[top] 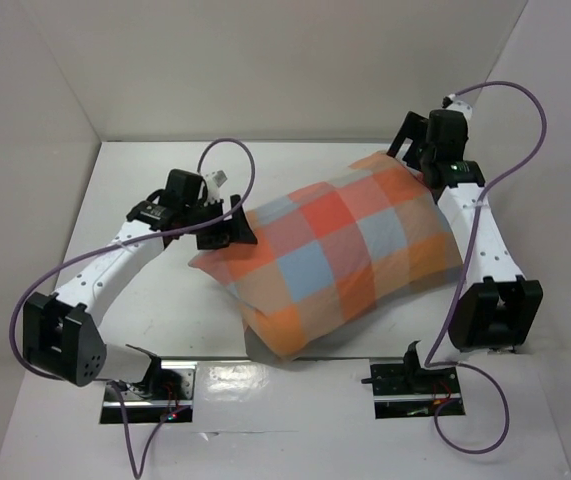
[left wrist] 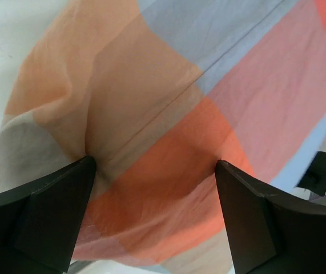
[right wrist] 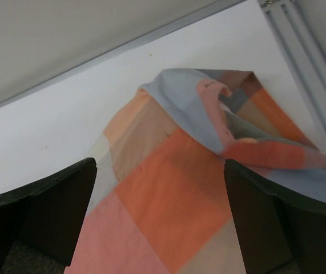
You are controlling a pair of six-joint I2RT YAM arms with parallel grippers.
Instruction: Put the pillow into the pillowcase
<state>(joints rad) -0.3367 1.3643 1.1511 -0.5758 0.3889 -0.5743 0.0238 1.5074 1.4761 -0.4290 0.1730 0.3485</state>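
Observation:
The pillowcase (top: 345, 250), in orange, red-orange, light blue and grey checks, lies plump and slanted across the middle of the table. The pillow is hidden; no white cushion shows in any view. My left gripper (top: 237, 228) is open at the case's left end, and in the left wrist view its jaws (left wrist: 155, 164) stand wide with the checked cloth (left wrist: 174, 114) bulging between them. My right gripper (top: 417, 165) is open at the far right corner. There the cloth (right wrist: 168, 194) lies below the jaws (right wrist: 160, 165), with a folded hem (right wrist: 231, 114) beyond them.
White walls close in the table at the back (top: 295, 70) and both sides. The arm bases (top: 60, 340) (top: 495, 315) and two mounts (top: 150, 385) (top: 410, 385) sit at the near edge with purple cables. A metal rail (right wrist: 300, 63) runs along the right wall.

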